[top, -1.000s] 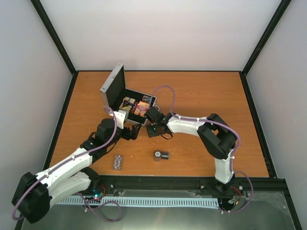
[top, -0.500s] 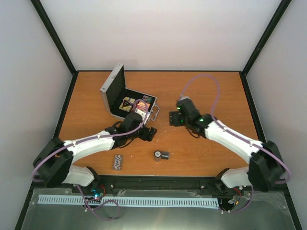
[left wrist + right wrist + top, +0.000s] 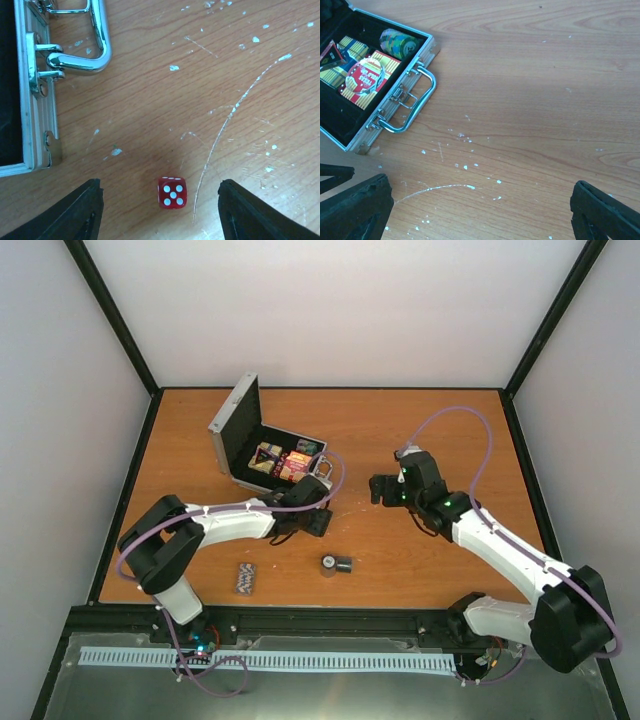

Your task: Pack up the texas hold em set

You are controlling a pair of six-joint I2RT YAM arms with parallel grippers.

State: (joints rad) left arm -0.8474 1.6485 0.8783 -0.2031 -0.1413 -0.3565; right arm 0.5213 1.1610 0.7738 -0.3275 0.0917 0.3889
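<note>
**Arm and Gripper Status: Die Between Left Jaws, Right Gripper Unloaded**

Left arm: folded at the elbow, with the forearm running rightward across the table (image 3: 430,430). The left gripper (image 3: 318,523) points down at the table surface just in front of the silver case (image 3: 233,420), near its metal handle (image 3: 95,45).

Left gripper: jaws spread. The red die (image 3: 172,192) lies on the table between the two fingers, clear of both. Nothing is held.

Right arm: stretched from its base toward the table centre. The right gripper (image 3: 380,488) sits to the right of the case, apart from it.

Right gripper: jaws spread wide, nothing between them, nothing touched.

Case: lid raised; card boxes (image 3: 367,80) and a chip stack (image 3: 399,44) lie inside. A striped chip row (image 3: 244,578) and round buttons (image 3: 336,564) remain on the table near the front edge.
</note>
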